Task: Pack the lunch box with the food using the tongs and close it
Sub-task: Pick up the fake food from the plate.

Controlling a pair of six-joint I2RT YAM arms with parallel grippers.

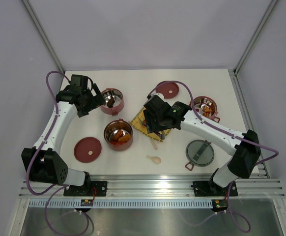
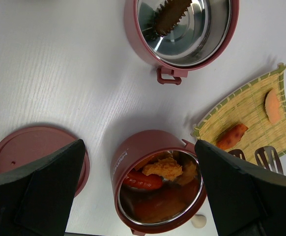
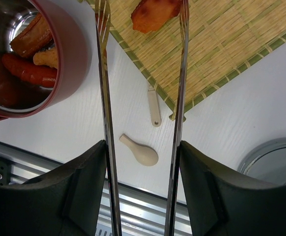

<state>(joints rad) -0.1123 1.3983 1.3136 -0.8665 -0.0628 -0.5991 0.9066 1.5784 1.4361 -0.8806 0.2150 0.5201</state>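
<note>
Clamping the long thin silver metal tongs in the right gripper, tips parted above the yellow woven mat by an orange-brown food piece, and hovering the left gripper splayed wide near the round dark-red steel-lined tier of sausages.

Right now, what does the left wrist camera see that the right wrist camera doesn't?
Only the left wrist view shows a second red bowl with a dark ridged piece inside, and a flat red lid. Only the right wrist view shows the grey lid and a metal rail. Both show the filled bowl, the woven mat, the orange piece on it, and the tongs.
</note>
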